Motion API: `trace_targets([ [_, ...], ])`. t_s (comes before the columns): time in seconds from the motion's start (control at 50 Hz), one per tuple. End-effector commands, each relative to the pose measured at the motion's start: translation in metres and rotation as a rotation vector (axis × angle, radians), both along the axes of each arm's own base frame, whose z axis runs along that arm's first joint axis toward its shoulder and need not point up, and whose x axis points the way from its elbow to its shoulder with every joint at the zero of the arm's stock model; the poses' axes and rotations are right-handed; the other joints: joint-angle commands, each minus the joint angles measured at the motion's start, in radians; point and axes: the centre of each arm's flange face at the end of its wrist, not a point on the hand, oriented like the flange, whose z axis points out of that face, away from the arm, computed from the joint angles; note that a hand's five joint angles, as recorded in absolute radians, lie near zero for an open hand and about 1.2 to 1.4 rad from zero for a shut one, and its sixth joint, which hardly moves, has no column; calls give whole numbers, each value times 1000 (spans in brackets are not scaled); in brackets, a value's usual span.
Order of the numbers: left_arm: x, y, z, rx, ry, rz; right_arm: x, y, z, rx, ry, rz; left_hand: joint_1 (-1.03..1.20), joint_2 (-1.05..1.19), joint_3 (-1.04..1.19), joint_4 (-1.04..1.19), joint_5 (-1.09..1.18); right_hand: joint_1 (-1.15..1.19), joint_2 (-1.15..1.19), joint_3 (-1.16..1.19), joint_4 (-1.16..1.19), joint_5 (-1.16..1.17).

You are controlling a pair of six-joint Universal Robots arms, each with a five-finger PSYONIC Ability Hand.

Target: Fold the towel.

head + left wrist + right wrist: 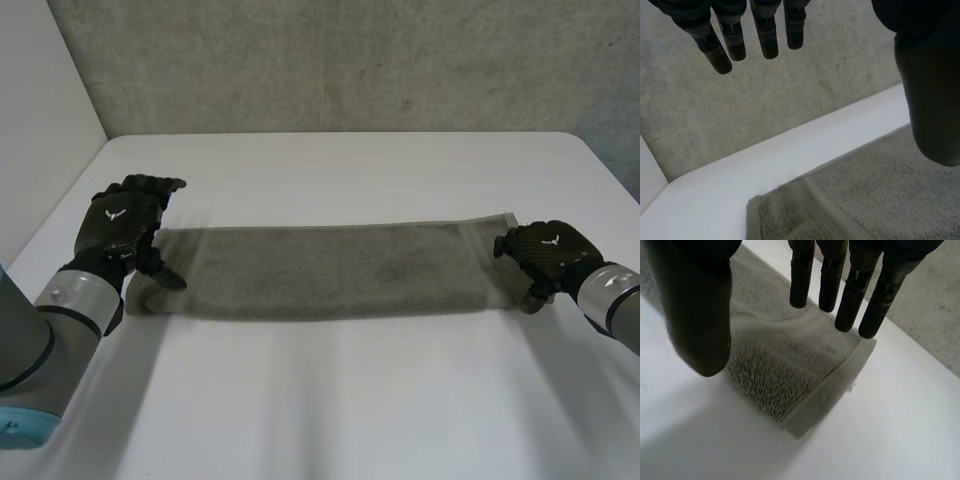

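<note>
Grey towel [330,270] lies on the white table [340,400] as one long strip running L to R, w/ a hand at each short end. A concrete wall [350,60] stands behind the table.

L hand [118,222] sits over the towel's L end. In the L wrist view its fingers [767,40] are straight and spread a little, well apart from the thumb [932,100]. Nothing is between them, so the hand is released and grasps nothing. The towel's end w/ its hemmed edge [815,200] lies below the palm. In the head view the thumb tip is at the near L corner; can't tell if it touches the cloth.

R hand [548,252] is at the towel's R end. In the R wrist view its fingers [801,280] are straight and side by side, w/ tips over the far part of that end near the corner. The thumb [700,325] stands wide apart from them, by the near edge. The towel's short end [785,360] lies in the gap under the palm. Can't tell if the fingertips rest on the cloth or hang just above it.
</note>
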Motion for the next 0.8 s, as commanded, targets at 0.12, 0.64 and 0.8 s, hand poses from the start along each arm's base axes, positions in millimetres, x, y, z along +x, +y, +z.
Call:
trace_targets([
  [0.12,0,4,-1,-116,9,-4,-9,-15,-24,23,0,-25,-72,-62,-50,-68,-193,134,129,125,123,112],
  [0.64,0,2,0,-101,8,-1,-110,-65,22,-91,31,-287,-95,-85,-74,-92,-217,917,912,908,906,895],
  [0.8,0,6,0,59,-24,-4,-104,-70,77,-209,141,-225,-95,-85,-74,-92,-217,917,912,908,906,895],
])
